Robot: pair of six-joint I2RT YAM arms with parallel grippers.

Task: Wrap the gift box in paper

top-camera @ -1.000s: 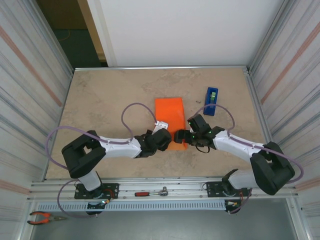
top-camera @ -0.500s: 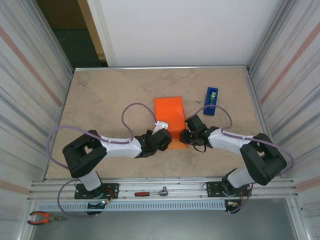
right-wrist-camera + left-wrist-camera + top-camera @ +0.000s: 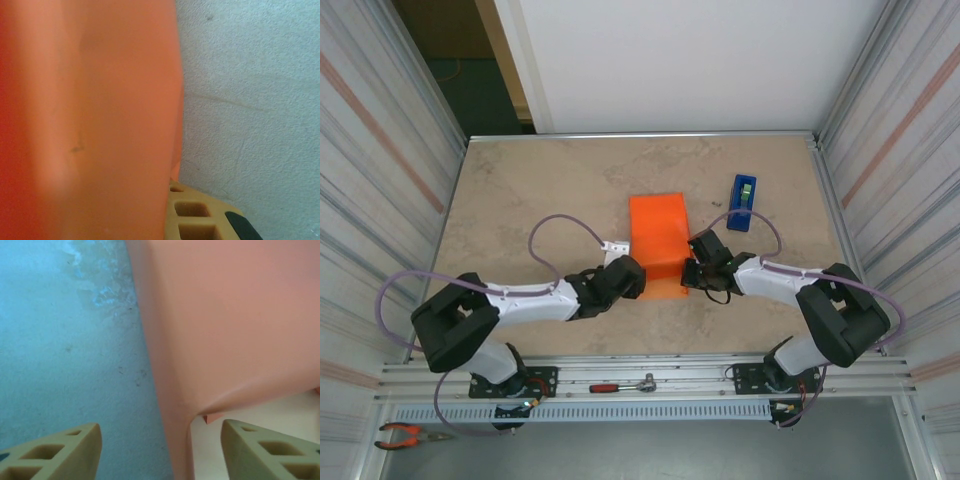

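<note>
Two robot arms reached toward the middle of the table [image 3: 520,190], one from each side. The paper [image 3: 657,240] lay there, bright orange and folded up into a long block shape. The left gripper [image 3: 623,274] sat at the near left corner of the paper. In the left wrist view its two tan fingers [image 3: 50,455] were wide apart, and a folded edge of the paper ran down between them. The right gripper [image 3: 698,266] was right up against the near right side of the paper. In the right wrist view one tan finger [image 3: 197,215] showed just beside the orange edge. Those jaws were together. A blue tape holder [image 3: 742,201] stood off to the right, apart from the paper.
</note>
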